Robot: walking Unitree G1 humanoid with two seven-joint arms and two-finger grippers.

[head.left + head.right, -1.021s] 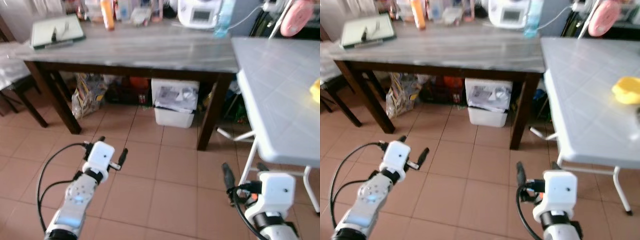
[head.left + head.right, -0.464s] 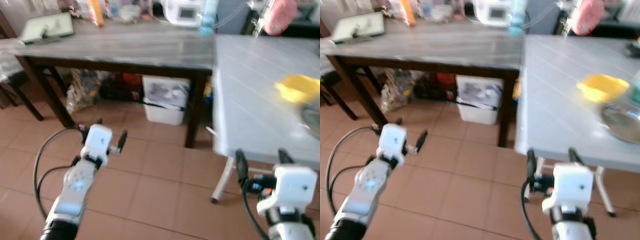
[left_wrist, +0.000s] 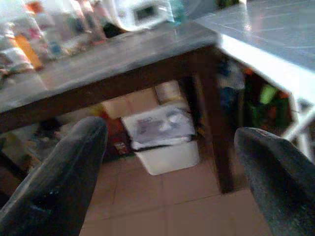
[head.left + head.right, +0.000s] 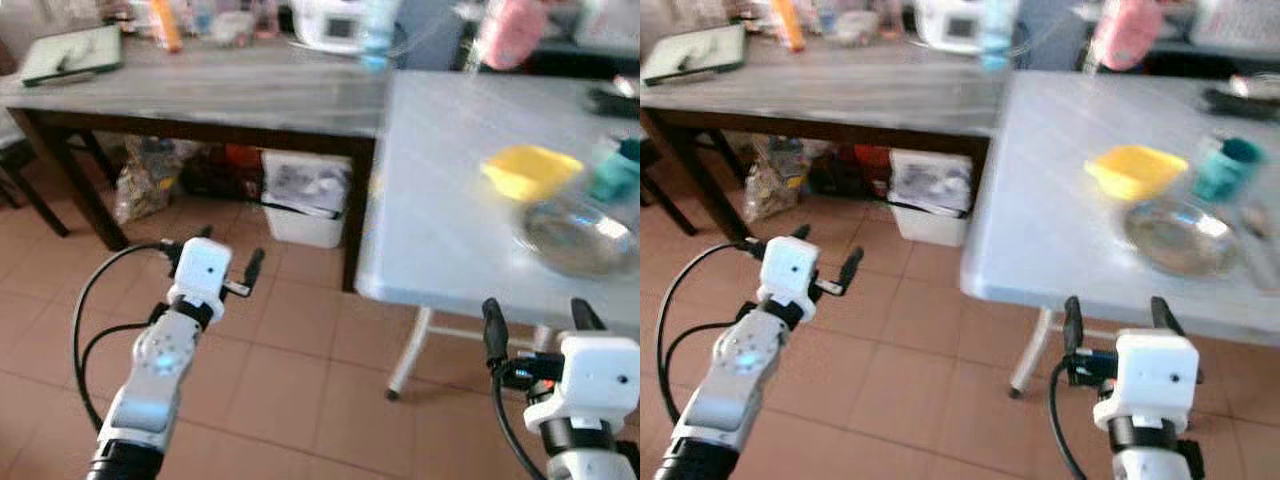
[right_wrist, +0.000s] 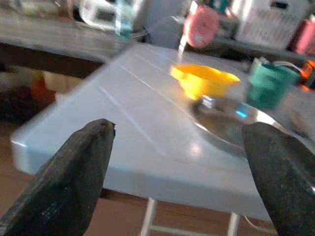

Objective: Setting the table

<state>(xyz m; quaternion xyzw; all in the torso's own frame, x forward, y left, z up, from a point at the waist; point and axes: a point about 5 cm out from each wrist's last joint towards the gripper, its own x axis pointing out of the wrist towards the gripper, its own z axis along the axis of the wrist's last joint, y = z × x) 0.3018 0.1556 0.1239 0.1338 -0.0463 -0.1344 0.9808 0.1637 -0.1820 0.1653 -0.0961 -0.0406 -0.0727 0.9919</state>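
Left eye view puts the white counter point(image 4: 450, 200) far right, carrying a yellow bowl point(image 4: 530, 170), a teal cup point(image 4: 612, 172) and a metal plate point(image 4: 578, 232) side by side. Both the left tool point(image 4: 222, 262) and the right tool point(image 4: 538, 322) hang released and empty over the tiled floor point(image 4: 300, 370). This looks like the approach step; next, step closer and raise the right tool above the counter's near edge toward the plate
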